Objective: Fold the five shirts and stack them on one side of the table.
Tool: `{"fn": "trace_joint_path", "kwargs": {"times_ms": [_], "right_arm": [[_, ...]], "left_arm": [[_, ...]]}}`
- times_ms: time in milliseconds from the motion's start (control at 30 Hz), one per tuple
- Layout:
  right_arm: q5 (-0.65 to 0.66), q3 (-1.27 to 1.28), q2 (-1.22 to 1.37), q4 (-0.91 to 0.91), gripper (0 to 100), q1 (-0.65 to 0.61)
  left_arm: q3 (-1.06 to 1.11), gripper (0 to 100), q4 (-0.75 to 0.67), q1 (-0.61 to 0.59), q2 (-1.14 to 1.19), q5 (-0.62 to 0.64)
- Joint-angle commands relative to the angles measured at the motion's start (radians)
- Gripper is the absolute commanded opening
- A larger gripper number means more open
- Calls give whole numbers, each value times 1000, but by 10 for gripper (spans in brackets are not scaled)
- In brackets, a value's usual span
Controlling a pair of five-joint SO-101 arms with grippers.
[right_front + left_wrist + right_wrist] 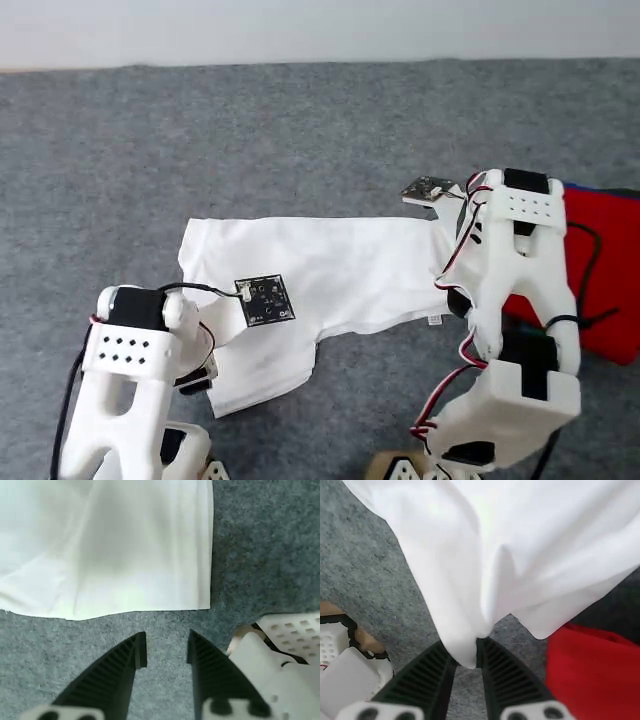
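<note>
A white shirt (330,280) lies spread across the middle of the grey table, wrinkled and partly doubled over. My right gripper (466,656) is shut on a fold of the white shirt (510,545), holding it up off the table at the shirt's right end, beside a red shirt (590,672). In the high view the red shirt (600,275) lies at the right edge, partly under the right arm (520,260). My left gripper (166,652) is open just above the carpet, a little short of the white shirt's (110,550) straight hem and holding nothing.
Grey carpet (300,140) covers the table, with bare room behind and left of the shirt. The left arm's base (287,645) stands close by the left gripper. A white wall (300,30) runs along the far edge.
</note>
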Motion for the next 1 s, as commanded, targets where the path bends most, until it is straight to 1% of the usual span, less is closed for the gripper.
{"fn": "trace_joint_path", "kwargs": {"times_ms": [0, 100, 200, 300, 433, 500, 567, 667, 733, 767, 867, 900, 967], "right_arm": [[-9, -6, -59, -7, 11, -4], [-9, -6, -59, -7, 11, -4], [-9, -6, -59, -7, 11, -4], [-9, -9, -67, -7, 11, -4], [-23, -11, -68, -4, 11, -1], [-52, -11, -65, -5, 11, 2], [-58, -6, -59, -5, 11, 2], [-58, -6, -59, -2, 17, -1], [-58, -6, -59, 4, 51, 2], [-60, -6, -61, 5, 95, 7], [-104, -12, -67, -1, 229, 31], [-117, -12, -68, -1, 250, 31], [-121, -12, -70, 4, 253, 13]], "left_arm": [[-13, 179, -18, -3, -17, 6], [-5, 181, -44, -3, -17, 6], [-2, 175, -120, -5, -17, 6], [-2, 119, -226, -5, -17, 6], [-12, 0, -334, -5, -17, 6], [-8, 7, -364, -5, -17, 8], [-5, 3, -384, -5, -17, 44], [-7, 3, -408, -5, -17, 150], [-5, 5, -425, -18, -17, 230], [-5, 6, -430, -35, -17, 259], [2, 39, -456, -86, -8, 269], [13, 63, -473, -107, -9, 269], [41, 111, -525, -146, -11, 269]]}}
